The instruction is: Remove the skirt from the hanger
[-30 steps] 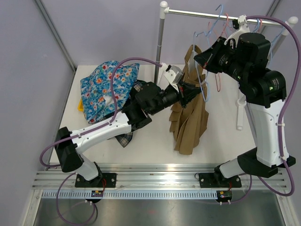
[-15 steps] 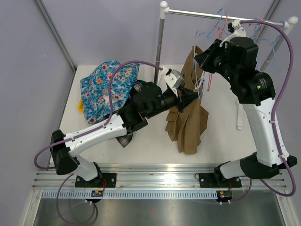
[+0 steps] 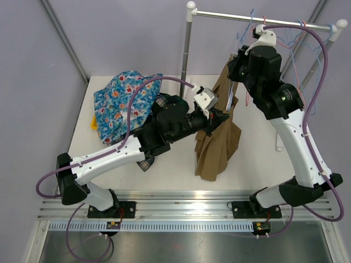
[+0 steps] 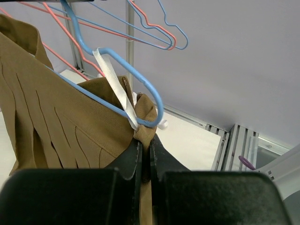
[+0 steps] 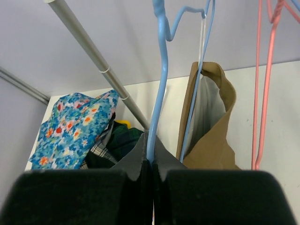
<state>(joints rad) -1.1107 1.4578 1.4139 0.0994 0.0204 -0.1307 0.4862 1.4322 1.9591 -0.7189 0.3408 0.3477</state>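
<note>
1. Skirt (image 3: 216, 142) hangs from the blue hanger (image 4: 154, 96), held up near the rail (image 3: 230, 15); the left gripper (image 4: 144, 147) is pinched tight on a fold of its waistband right at the hanger's bend; the right gripper (image 5: 151, 157) is clamped narrow on the hanger's wire below the hook.
2. A white ribbon loop (image 4: 112, 79) lies over the hanger's end beside the pinch; a straight pull on the cloth would likely snag it on the bend; the wire could flex or the ribbon tear.
3. The pinch takes little fabric; a hard tug may slip it from the jaws; the skirt would sag back onto the wire or drop.
4. Thin round wire can twist between the right fingers under side load; the hanger might swing into the pink hangers (image 5: 265, 84) and tangle.
5. Whether the far side of the waistband is also looped on cannot be told; if so, freeing one end leaves the skirt dangling lopsided.
</note>
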